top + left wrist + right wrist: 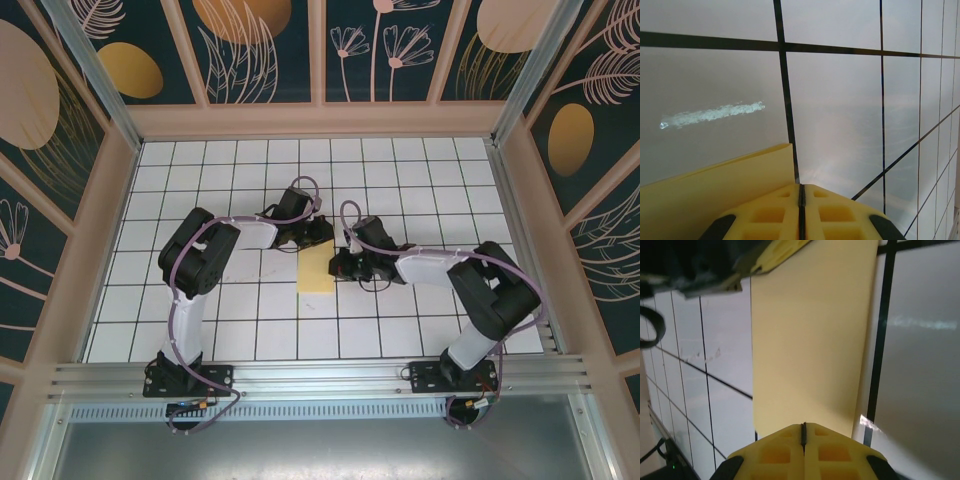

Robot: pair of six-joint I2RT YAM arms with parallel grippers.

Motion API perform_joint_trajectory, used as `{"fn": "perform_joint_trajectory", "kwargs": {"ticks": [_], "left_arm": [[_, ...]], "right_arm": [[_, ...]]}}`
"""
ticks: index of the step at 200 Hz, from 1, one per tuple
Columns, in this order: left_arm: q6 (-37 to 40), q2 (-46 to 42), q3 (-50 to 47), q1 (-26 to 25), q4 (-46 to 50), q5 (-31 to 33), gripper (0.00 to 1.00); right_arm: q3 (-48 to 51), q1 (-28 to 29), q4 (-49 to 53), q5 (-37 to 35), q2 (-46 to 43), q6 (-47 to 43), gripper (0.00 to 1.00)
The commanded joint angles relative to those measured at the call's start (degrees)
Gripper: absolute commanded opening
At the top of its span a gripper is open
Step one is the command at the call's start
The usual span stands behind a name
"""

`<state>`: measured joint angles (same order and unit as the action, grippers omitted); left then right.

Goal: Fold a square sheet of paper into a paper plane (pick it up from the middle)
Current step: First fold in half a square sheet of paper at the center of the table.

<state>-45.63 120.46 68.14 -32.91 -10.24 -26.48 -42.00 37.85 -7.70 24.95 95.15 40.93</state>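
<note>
1. Fingers first: the left fingers (771, 216) are almost together, with just a thin dark line between them. They sit at a corner of the yellow paper (317, 268). I cannot tell if any paper is caught between them.
2. In the right wrist view, the right fingers (832, 454) are pressed tight together. Their tips are at the near edge of the paper. I cannot tell if they hold it.
3. From above, the yellow paper lies flat near the middle of the tabletop (200, 300). It looks like a tall, thin rectangle, about one square wide.
4. From above, the left fingers are at the far end of the paper, and the right fingers are at its right side.
5. Both arms bend in toward the middle from the near edge.
6. White squares with black lines cover the tabletop.
7. In the left wrist view, a pale scratchy mark (715, 114) is on the tabletop, a little past the paper.
</note>
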Motion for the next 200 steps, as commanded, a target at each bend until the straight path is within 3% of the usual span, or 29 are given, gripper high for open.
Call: {"fn": "perform_joint_trajectory", "kwargs": {"ticks": [1,68,97,152,200], "left_arm": [[1.1,1.8,-1.7,0.4,3.3,4.8,0.12],[1.0,1.7,-1.7,0.4,3.0,5.1,0.12],[1.3,1.3,-1.4,0.4,2.8,4.3,0.12],[0.6,-7.4,2.1,0.5,1.3,-1.5,0.23],[-2.0,-15.8,-4.9,0.5,1.6,5.6,0.22]], "right_arm": [[-1.8,-0.4,-2.6,0.5,4.2,1.5,0.05],[4.8,2.7,4.4,5.6,0.6,-2.6,0.05],[6.2,3.8,6.9,4.6,-3.5,-4.5,0.05],[7.0,-3.0,1.1,-3.9,-12.6,-1.8,0.06],[3.5,-9.4,-3.1,-2.7,-8.5,-3.1,0.05]]}}
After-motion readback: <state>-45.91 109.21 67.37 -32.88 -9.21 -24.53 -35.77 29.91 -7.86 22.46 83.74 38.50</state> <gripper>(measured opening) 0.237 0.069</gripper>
